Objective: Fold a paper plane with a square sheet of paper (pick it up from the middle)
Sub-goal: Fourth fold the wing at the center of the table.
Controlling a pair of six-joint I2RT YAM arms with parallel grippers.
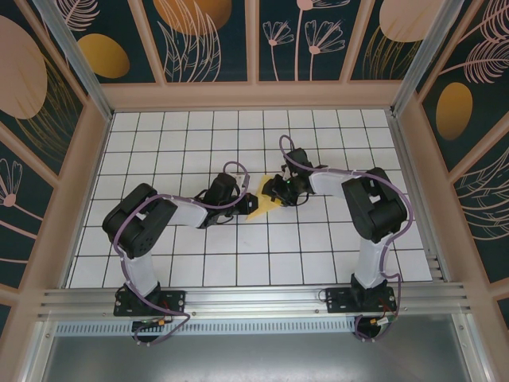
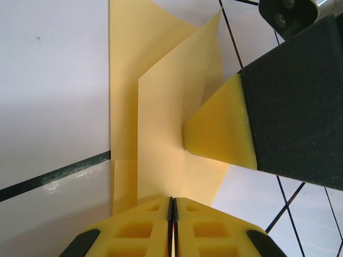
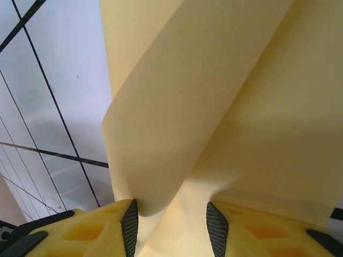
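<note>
Mid-fold, I reckon: sheet [image 1: 263, 204] sits centre frame, creased w/ flaps up, no plane shape yet. L gripper [image 2: 172, 211] pinches its edge tight. R gripper [image 3: 171, 222] is spread, paper curl btwn its jaws.

White tiled floor [image 1: 199, 263], dark floral wall panels [image 1: 207, 40], beige frame [image 1: 254, 94]
</note>
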